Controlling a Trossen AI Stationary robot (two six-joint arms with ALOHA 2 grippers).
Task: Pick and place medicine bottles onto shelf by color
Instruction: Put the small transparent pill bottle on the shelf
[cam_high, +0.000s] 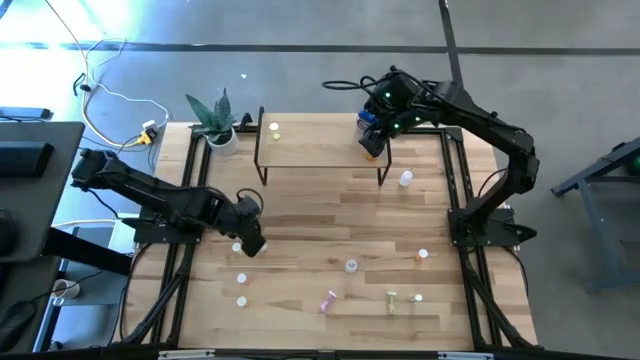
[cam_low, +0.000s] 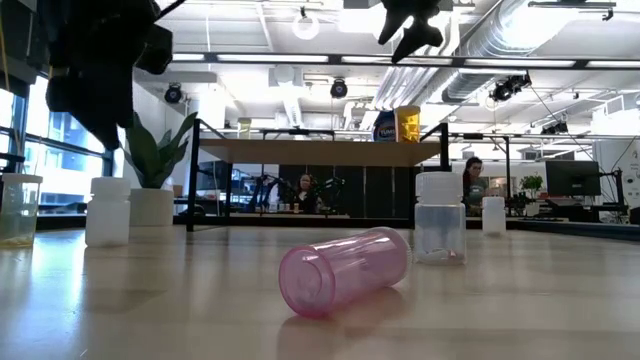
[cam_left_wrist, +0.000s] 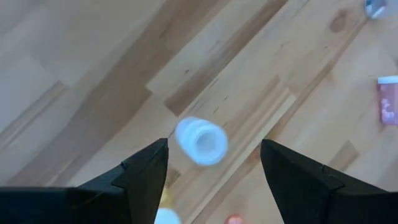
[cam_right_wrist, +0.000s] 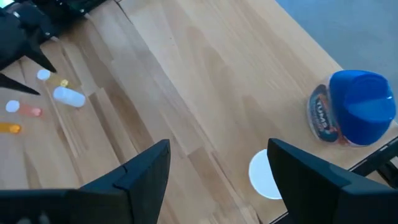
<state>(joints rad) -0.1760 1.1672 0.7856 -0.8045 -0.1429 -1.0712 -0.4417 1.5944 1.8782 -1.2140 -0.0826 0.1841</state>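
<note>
Hovering with its fingers spread wide and nothing between them, the left gripper (cam_high: 250, 243) hangs above the counter (cam_high: 300, 215) toward its left edge, about midway between front and back. Straight below it, framed between the two fingers in the left wrist view, stands a white-capped bottle (cam_left_wrist: 201, 141), seen cap-on, so its long axis runs upright. This looks like the approach step of a pick: the next move calls for a straight descent until the fingers bracket the body below the cap, then a close. The bottle sits slightly off the midline between the fingers, so a small sideways correction seems wise first.

The right gripper (cam_high: 372, 137) is likewise wide open and empty, poised over the right end of the shelf (cam_high: 320, 150), which stands along the back edge of the counter. Beneath it on the board are a blue-lidded bottle (cam_right_wrist: 353, 109), upright, and a white cap (cam_right_wrist: 266, 174) close beside it.

Further out, near the front edge, a pink bottle (cam_low: 345, 270) lies on its side, its long axis level with the counter and its base turned toward the low camera. Other small bottles are scattered across the front half of the counter, still to be sorted.
</note>
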